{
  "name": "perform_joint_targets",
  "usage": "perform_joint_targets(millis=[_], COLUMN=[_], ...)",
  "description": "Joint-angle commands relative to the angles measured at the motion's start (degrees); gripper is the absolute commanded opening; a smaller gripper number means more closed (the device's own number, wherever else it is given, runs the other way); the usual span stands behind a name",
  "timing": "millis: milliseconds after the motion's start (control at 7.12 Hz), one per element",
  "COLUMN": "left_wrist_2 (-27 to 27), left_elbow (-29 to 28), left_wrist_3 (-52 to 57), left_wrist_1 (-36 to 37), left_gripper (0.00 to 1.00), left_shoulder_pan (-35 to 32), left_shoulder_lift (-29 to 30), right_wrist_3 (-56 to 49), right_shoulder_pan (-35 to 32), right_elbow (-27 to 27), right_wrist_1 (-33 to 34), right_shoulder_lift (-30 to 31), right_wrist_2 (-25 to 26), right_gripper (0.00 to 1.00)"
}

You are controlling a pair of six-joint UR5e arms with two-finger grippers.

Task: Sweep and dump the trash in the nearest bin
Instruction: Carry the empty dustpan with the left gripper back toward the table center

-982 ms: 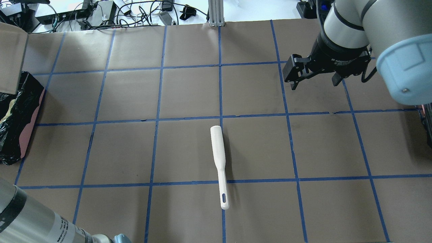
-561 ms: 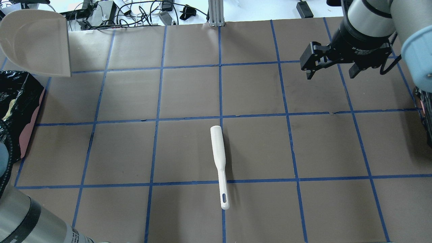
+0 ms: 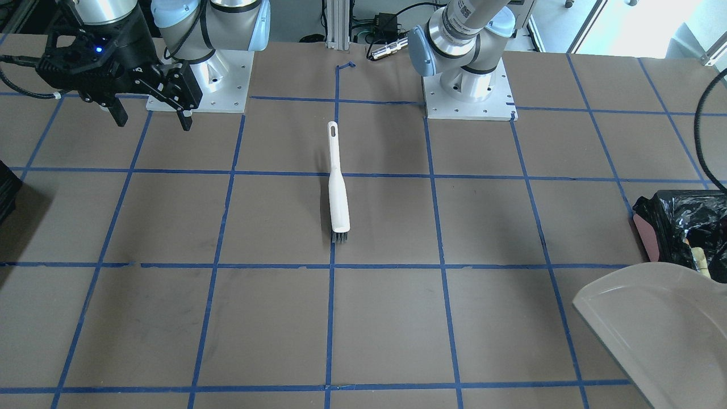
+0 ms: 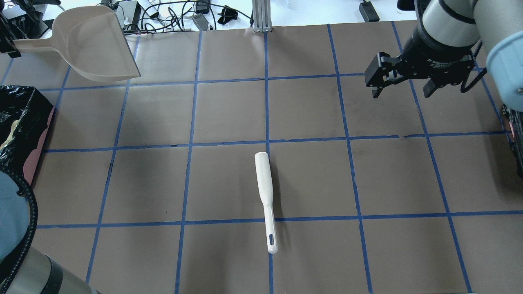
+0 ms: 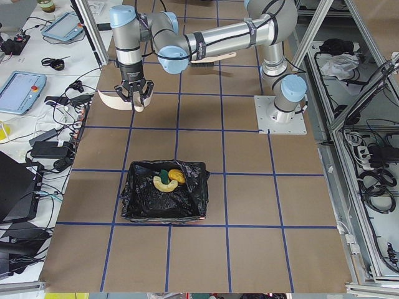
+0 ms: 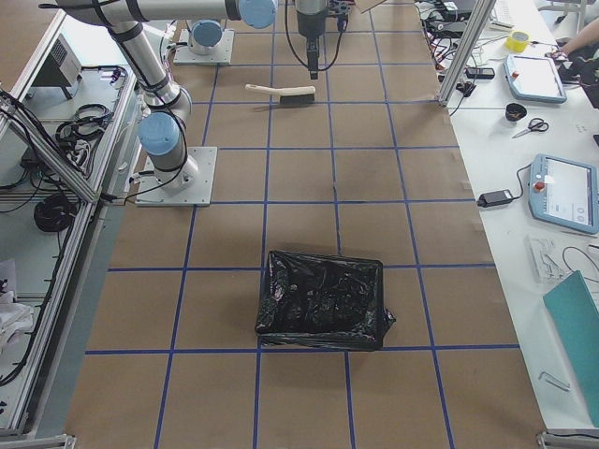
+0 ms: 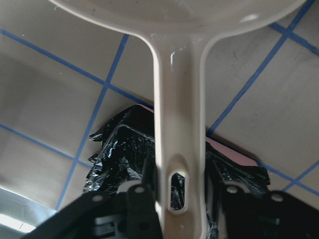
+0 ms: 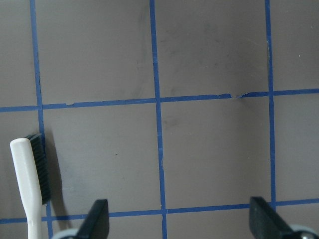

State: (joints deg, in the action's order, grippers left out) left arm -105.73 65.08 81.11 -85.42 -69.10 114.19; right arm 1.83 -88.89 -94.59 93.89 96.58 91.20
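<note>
The trash lies inside the black-lined bin (image 5: 131, 200): a green-and-yellow sponge piece (image 5: 163, 174), a brown lump (image 5: 177, 176) and a pale curved pastry-like piece (image 5: 163, 184). The bin also shows at the overhead view's left edge (image 4: 24, 118) and in the front view (image 3: 676, 218). My left gripper (image 7: 182, 186) is shut on the handle of the white dustpan (image 4: 96, 47), held empty in the air beyond the bin. My right gripper (image 4: 402, 87) is open and empty above the table's far right. The white brush (image 4: 264, 192) lies flat mid-table.
A second black-lined bin (image 6: 323, 313) stands at the table's right end, its edge showing in the overhead view (image 4: 517, 143). Cables and power boxes (image 4: 135, 14) lie past the far edge. The brown table (image 4: 310, 179) has a blue tape grid.
The dustpan has swung from over the bin at the left edge toward the right and turned level, open side up. The right gripper moved a little right, then held still.
</note>
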Motion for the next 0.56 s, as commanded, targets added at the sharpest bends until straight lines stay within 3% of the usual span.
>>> perform_joint_targets(millis=[0,421], left_wrist_2=[1.3,3.5], left_elbow=[3.2,7.4], left_wrist_3=[-16.7,-38.9], left_wrist_1=[-2.6,-2.6], left_gripper=[0.0,0.0], left_shoulder_pan=[-5.3,-12.4], left_shoulder_lift=[-1.2,-1.2], right_wrist_3=[0.0,0.5], right_shoulder_pan=[0.0,0.0], right_elbow=[-0.1,-0.2], right_wrist_1=[0.2,2.4], right_shoulder_lift=[0.3,0.7], right_wrist_2=[-0.1,-0.5], right_gripper=[1.0,1.0])
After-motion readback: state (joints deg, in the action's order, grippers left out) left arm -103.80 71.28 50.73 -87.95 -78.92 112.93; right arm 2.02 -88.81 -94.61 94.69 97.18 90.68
